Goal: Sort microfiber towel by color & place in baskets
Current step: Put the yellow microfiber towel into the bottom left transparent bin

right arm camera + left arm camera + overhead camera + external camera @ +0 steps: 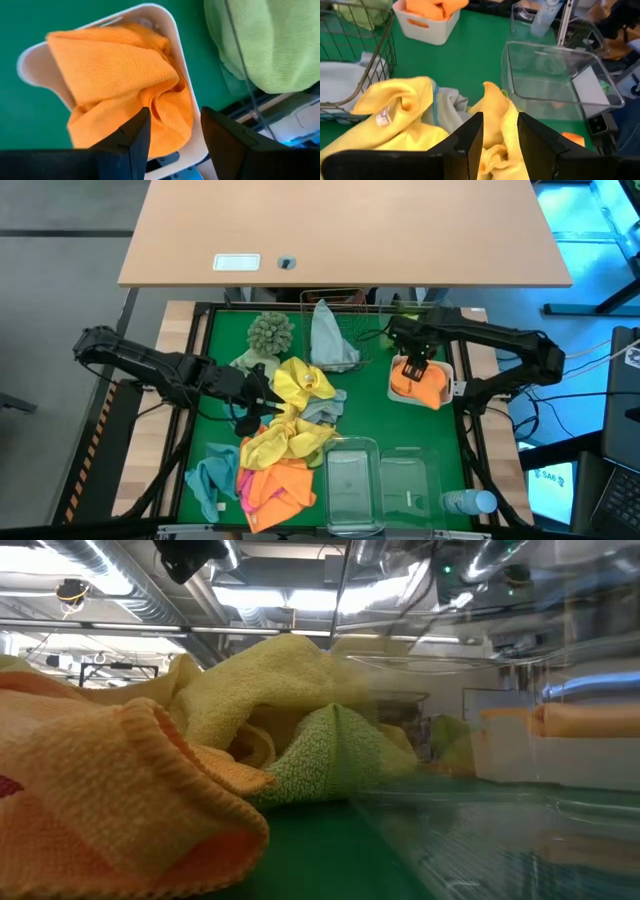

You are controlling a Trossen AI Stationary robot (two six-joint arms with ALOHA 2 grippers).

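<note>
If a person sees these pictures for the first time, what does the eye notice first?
First, the bright heap of yellow and orange towels in the middle of the green table, where the left gripper hovers part open over a yellow fold. Next, the white tray at the right edge, full of orange cloth, with the right gripper open above it.

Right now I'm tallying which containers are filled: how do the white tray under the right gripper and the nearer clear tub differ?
The white tray is opaque and holds a bunched orange towel; the clear tub is see-through and looks empty. The tray sits at the mat's right side with the open right gripper above it; the tub sits at the front edge with no gripper over it. Both are rectangular, upright and open-topped.
</note>
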